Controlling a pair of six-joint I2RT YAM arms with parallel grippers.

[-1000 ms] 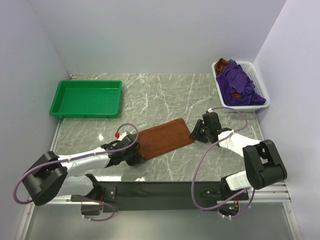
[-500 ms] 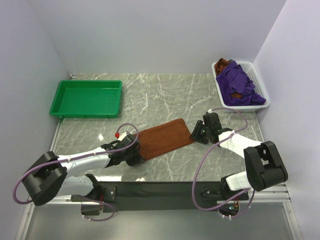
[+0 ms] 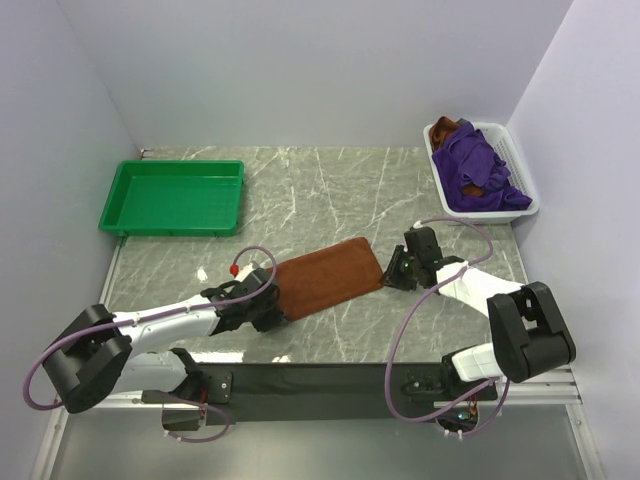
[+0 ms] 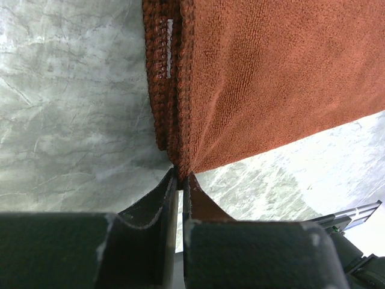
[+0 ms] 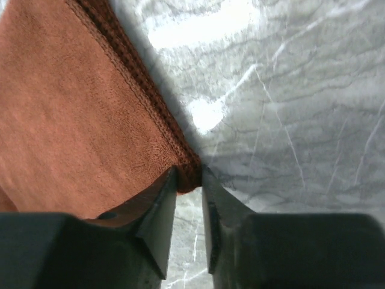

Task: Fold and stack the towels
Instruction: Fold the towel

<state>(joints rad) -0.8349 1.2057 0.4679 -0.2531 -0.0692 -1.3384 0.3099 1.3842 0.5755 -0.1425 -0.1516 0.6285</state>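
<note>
Fingers [image 4: 150, 208] of the left gripper [image 4: 180, 176]: pressed nearly together, pinching the near-left corner of the rust-brown plush rectangular towel [image 4: 271, 72]. Fingers [image 5: 157, 211] of the right gripper [image 5: 189, 174]: narrow gap, with the towel's right corner hem wedged between the tips and touching both.

Towel position: flat on the grey marble-pattern tabletop [image 3: 330, 190], mid-table. Its long axis is slanted from near-left to far-right, and it spans between the two grippers. The left wrist view shows a doubled edge at its left end.

Containers:
- Green rectangular plastic tray [image 3: 170, 228]: far left of the table, well apart from the towel.
- White slotted plastic basket [image 3: 514, 158]: far right corner. It holds a heap of deep purple plush towels [image 3: 478, 168]. Rust-brown cloth [image 3: 450, 127] shows at the heap's far end and again among the purple folds.

Compared with the frames a second and half a second earlier:
- The right gripper has edged slightly leftward onto the corner.
- The towel's right edge sits a touch further left.
- The left gripper's hold, the tray and the basket contents look unchanged.
</note>
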